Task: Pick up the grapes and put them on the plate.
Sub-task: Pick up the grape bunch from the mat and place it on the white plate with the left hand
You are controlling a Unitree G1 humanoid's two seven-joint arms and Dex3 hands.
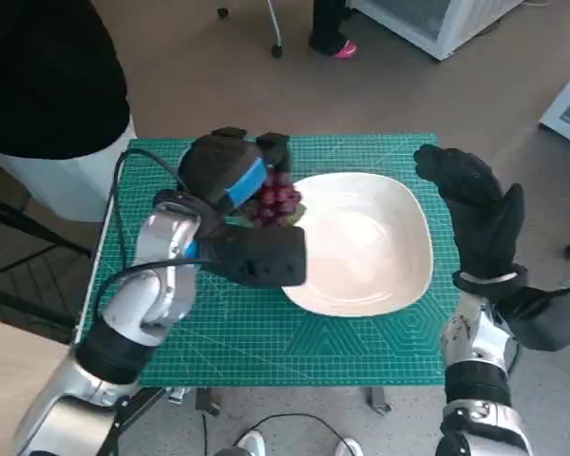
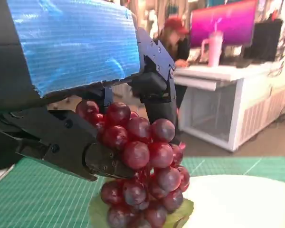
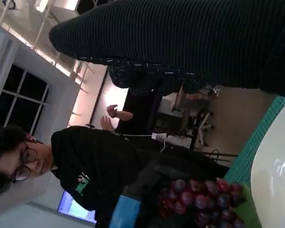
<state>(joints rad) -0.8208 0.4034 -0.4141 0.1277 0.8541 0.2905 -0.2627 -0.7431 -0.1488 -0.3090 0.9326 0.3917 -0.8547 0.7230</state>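
You had the left hand (image 1: 230,176), black w/ blue tape over its back, gripping the bunch of dark red grapes (image 1: 276,200). In the left wrist view its black fingers (image 2: 66,142) were closed around the upper part of the bunch (image 2: 142,166) from both sides, w/ a green leaf (image 2: 178,213) showing under the lowest berries. The bunch hung from that hand just over the far-left rim of the shallow white plate (image 1: 399,247), at the plate's edge rather than its middle; can't tell from the pics whether the lowest berries touched the rim or the mat.

The plate sat on the green gridded cutting mat (image 1: 361,351) covering the small table, roughly centre-right.

Your right hand (image 1: 475,209), in the black knitted glove, was raised beside the plate's far-right edge, apart from the grapes, holding nothing, fingers extended and loosely spread. In the right wrist view the glove (image 3: 190,38) filled the top as a dark ribbed band, w/ the grapes (image 3: 204,197) and plate rim (image 3: 275,161) beyond it.

A person in a black top (image 3: 95,166) sat behind the table on the left-hand side; another person in a red cap (image 2: 173,35) sat at a desk in the background.
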